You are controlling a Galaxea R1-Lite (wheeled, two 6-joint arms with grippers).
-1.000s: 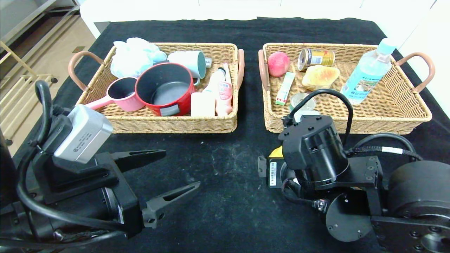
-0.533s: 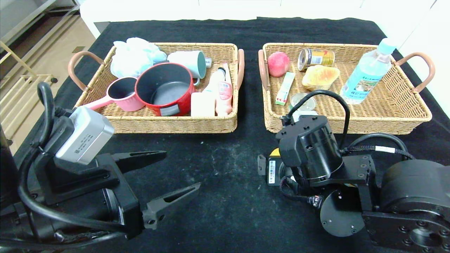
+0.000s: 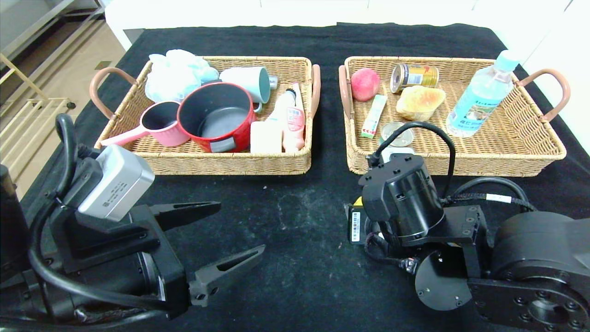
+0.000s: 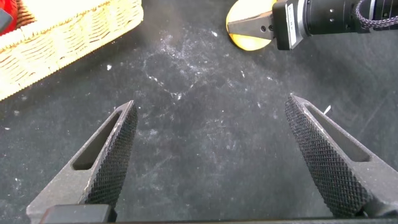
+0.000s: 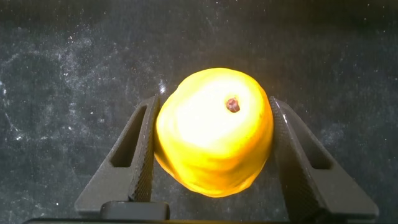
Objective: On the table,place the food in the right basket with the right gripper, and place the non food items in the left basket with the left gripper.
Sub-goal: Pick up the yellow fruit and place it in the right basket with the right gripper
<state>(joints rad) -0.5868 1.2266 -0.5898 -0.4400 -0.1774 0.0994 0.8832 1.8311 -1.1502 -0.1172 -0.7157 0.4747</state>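
Nearly done from what I saw. Left basket (image 3: 138, 87) already held the pots, cup, bottle and other non-food; right basket (image 3: 530, 133) had the peach, cans, bread and water bottle. The only item I could see outside the baskets was a yellow fruit (image 5: 214, 130), on the table (image 3: 295, 258) just in front of the right basket. My right gripper (image 5: 211, 146) was down over it, fingers touching both sides, clamped on it but not lifted. Left gripper (image 4: 211, 155) sat idle near the front left, spread wide, holding nothing. Remaining, I judged: lift the fruit and drop it in the right basket.
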